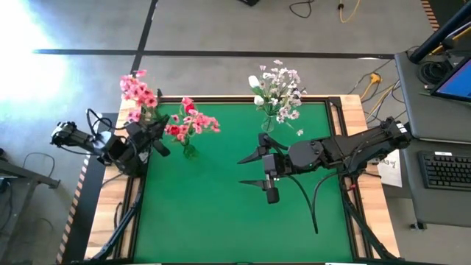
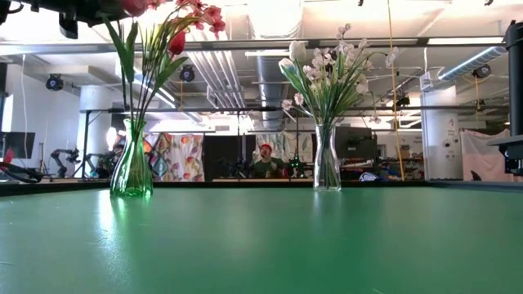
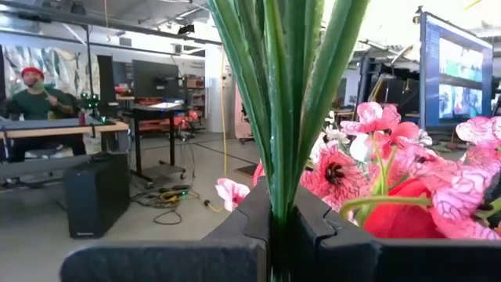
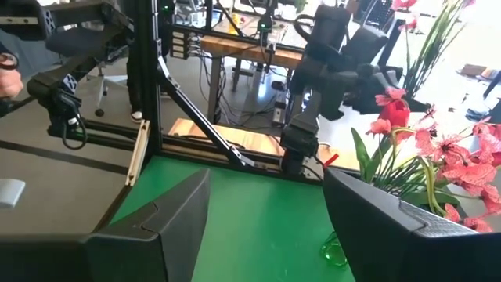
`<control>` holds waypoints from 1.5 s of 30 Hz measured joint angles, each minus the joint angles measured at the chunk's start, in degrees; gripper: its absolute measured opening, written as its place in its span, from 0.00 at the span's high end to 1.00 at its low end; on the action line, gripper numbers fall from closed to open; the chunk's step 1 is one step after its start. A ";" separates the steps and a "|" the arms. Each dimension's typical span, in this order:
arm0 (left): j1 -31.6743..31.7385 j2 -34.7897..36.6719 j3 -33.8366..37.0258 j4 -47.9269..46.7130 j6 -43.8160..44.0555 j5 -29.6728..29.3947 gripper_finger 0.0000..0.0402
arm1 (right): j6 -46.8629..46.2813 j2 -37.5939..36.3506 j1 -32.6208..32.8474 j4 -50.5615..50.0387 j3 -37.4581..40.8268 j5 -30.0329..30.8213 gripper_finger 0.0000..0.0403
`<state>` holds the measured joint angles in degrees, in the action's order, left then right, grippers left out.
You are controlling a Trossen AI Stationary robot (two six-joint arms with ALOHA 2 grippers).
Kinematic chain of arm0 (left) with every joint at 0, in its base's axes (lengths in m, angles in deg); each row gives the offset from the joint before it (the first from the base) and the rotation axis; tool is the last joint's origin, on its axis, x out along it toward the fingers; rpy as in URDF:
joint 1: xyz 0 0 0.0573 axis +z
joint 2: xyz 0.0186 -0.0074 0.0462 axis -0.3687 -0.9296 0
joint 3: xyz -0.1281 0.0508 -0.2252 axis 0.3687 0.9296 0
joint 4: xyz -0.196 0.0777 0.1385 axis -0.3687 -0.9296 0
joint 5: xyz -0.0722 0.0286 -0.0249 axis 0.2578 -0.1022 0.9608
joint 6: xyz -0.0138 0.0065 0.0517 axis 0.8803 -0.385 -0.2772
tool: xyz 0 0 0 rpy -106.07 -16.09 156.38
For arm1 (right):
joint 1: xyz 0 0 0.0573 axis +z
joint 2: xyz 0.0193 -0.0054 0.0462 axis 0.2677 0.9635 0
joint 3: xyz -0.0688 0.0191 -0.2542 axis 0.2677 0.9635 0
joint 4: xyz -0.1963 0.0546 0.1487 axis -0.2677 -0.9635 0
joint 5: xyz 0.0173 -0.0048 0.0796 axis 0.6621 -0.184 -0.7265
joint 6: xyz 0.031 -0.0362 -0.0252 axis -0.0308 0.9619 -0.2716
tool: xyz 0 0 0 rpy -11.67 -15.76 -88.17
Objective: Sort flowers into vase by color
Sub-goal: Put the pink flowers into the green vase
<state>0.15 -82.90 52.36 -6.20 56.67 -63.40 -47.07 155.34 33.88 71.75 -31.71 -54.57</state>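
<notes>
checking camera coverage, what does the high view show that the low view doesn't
Only the high view shows both tools: the left tool at the table's left edge, shut on a pink flower stem, and the right tool open over the middle of the green mat. Only the low view shows the room behind, with a seated person, and the vases' full height. Both show the green vase with pink and red flowers and the clear vase with white flowers, standing apart.
</notes>
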 joint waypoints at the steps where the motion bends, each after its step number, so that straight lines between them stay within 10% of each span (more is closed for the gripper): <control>1: 0.00 0.04 -0.39 -0.36 -0.62 -0.02 1.00 | -0.16 0.00 0.00 -0.10 0.00 0.00 0.39; 45: 5.85 -5.53 3.86 -1.02 13.92 1.45 1.00 | -1.11 0.07 0.00 -1.15 0.35 -0.02 0.39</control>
<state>5.99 -88.43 56.22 -7.22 70.59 -61.95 -48.18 155.41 33.88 70.60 -31.36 -54.59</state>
